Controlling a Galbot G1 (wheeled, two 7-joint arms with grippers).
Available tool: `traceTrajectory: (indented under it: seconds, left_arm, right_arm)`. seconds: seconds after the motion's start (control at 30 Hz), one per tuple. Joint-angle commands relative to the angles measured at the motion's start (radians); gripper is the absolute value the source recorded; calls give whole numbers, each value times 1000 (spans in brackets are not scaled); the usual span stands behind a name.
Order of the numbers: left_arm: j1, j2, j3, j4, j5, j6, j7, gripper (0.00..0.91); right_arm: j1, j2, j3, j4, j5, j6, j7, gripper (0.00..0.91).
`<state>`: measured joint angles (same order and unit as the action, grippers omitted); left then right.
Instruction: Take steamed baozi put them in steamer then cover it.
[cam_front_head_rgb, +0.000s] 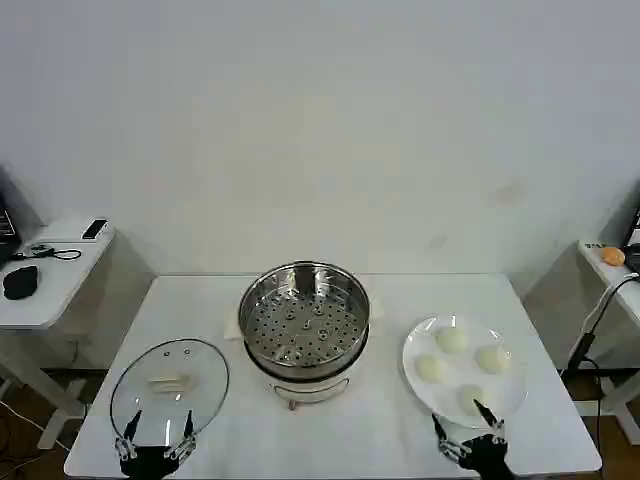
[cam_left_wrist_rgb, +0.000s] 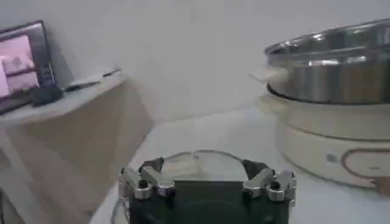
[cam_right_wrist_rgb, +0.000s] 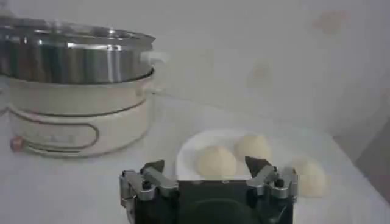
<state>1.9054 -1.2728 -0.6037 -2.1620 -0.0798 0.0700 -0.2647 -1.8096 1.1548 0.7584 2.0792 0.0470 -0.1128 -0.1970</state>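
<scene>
1. Four baozi (cam_front_head_rgb: 451, 340) lie on a white plate (cam_front_head_rgb: 415, 345) at the right of the table, none touching another; the nearest one is partly hidden behind the right gripper.
2. The steamer (cam_front_head_rgb: 304, 318) stands open at the table's middle, its perforated tray bare, on a white base (cam_front_head_rgb: 305, 390) with a thin brownish outline on its side.
3. The cover (cam_front_head_rgb: 170, 388) lies flat at the near left, handle up, well apart from the steamer.
4. The right gripper (cam_front_head_rgb: 469, 436) hovers at the near right edge, fingers spread apart and holding nothing, its tips over the near rim of the plate.
5. The left gripper (cam_front_head_rgb: 157, 442) hangs at the near left edge, fingers likewise apart and empty, over the near rim of the cover.
6. The table (cam_front_head_rgb: 380, 420) is white and plain, set before a bare pale wall.
7. A small white side table (cam_front_head_rgb: 55, 285) stands to the far left with a black object, a phone-like item and a cable; in the left wrist view a lit screen (cam_left_wrist_rgb: 23, 64) sits there, its writing unreadable.
8. Another white table (cam_front_head_rgb: 612, 280) at the far right carries an orange object.
9. No brand or label can be read.
</scene>
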Motion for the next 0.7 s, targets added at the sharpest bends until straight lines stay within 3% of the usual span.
traceTrajectory:
  seconds: [0.03, 0.1, 0.23, 0.37, 0.5, 0.57, 0.7]
  left_arm:
    - [4, 5, -21, -47, 11, 57, 29, 907]
    - [7, -2, -22, -52, 54, 48, 61, 907]
    - [9, -14, -21, -55, 92, 40, 75, 907]
    - [8, -23, -24, -47, 101, 37, 70, 907]
    - [5, -38, -21, -45, 122, 31, 68, 907]
    - [3, -45, -20, -46, 130, 29, 74, 907]
    - [0, -58, -18, -51, 155, 28, 78, 907]
  right_arm:
    - [40, -132, 91, 16, -97, -114, -46, 907]
    - [59, -188, 130, 5, -120, -143, -75, 907]
    - [139, -365, 211, -81, -236, -161, -224, 907]
    - [223, -504, 195, -178, -326, -140, -348, 907]
    - [400, -643, 56, -268, -339, -104, -434, 907]
    - [488, -673, -15, -304, -342, -92, -466, 907]
    - [755, -722, -292, -412, -339, -51, -573, 907]
